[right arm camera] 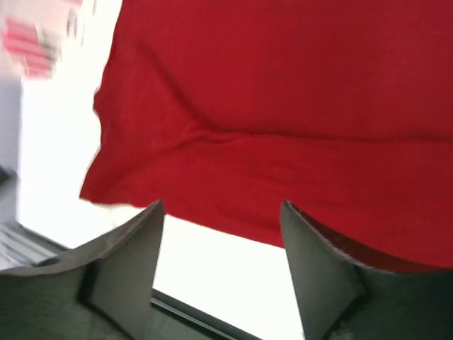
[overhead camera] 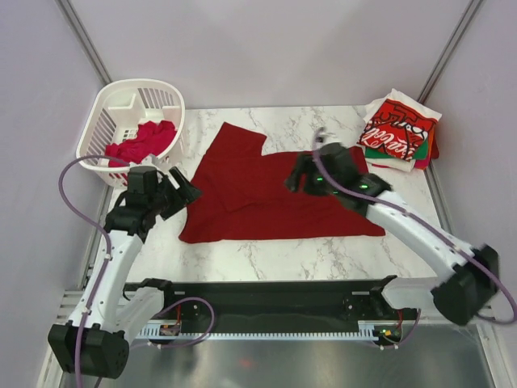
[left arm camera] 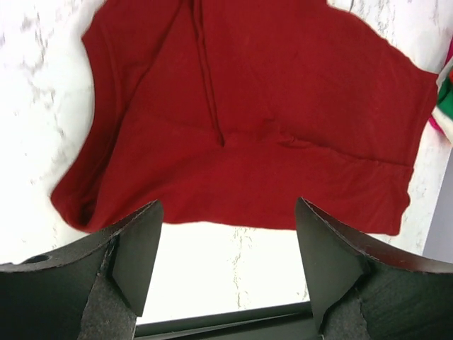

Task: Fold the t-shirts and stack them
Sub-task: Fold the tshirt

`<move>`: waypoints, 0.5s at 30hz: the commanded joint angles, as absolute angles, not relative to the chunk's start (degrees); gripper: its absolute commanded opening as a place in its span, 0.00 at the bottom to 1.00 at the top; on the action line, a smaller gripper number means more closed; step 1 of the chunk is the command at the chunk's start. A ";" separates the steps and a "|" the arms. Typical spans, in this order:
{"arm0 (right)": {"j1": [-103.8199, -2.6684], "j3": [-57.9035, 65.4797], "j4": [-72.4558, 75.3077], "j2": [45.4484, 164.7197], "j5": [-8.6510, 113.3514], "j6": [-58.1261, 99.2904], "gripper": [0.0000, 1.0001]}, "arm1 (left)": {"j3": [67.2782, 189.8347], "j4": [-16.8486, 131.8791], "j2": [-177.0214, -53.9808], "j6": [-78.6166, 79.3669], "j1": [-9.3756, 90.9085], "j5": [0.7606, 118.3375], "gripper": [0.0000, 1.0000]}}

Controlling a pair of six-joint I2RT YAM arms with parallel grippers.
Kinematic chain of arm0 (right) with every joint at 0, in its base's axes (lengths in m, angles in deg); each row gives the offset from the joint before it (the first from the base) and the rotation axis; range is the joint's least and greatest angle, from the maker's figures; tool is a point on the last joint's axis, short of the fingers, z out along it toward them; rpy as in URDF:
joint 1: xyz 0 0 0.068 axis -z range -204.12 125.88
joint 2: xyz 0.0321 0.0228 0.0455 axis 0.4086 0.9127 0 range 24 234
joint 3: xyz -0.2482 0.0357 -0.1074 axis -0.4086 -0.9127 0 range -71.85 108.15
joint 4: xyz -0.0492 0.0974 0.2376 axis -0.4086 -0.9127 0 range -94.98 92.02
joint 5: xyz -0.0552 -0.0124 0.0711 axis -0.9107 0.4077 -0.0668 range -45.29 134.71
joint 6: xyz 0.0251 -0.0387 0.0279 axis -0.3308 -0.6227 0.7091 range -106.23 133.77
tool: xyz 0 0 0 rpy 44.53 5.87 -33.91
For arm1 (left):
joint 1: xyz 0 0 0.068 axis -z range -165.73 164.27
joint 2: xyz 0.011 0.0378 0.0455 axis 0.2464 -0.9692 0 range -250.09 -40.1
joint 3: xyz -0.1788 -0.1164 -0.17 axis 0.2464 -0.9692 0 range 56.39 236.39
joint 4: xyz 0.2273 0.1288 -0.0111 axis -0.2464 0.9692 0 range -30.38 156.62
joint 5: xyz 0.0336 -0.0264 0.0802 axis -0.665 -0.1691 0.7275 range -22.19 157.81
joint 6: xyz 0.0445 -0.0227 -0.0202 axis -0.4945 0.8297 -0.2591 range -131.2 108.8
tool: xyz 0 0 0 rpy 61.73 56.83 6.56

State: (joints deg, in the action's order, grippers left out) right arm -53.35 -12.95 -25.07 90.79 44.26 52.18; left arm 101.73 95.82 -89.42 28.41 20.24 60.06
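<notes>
Top view: dark red t-shirt (overhead camera: 275, 198) lies spread, partly folded, mid-frame on the marble table (overhead camera: 323, 259). Left gripper (overhead camera: 187, 190) hovers at its left edge, right gripper (overhead camera: 297, 179) over its upper right part. Folded stack (overhead camera: 400, 133) of tees with Coca-Cola print on top sits upper right; crumpled red tee (overhead camera: 144, 141) in the white basket (overhead camera: 105, 95) upper left.

Left wrist view: left gripper (left arm camera: 228, 205) jaws wide apart, nothing between them but bare marble; dark red t-shirt (left arm camera: 269, 127) fills the upper frame, its hem just beyond the fingertips.

Right wrist view, blurred: right gripper (right arm camera: 223, 207) jaws spread, holding nothing; dark red t-shirt (right arm camera: 283, 106) across the top and right
</notes>
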 commanded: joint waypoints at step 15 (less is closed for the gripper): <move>-78.34 26.76 -25.84 141.59 40.40 29.50 0.50 | 103.94 102.95 -74.29 15.78 20.51 69.11 0.87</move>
State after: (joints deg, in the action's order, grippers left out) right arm -77.46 21.54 -24.81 138.63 39.08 33.43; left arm 104.92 103.19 -75.97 18.23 20.42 66.03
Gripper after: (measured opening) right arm 0.493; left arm 0.867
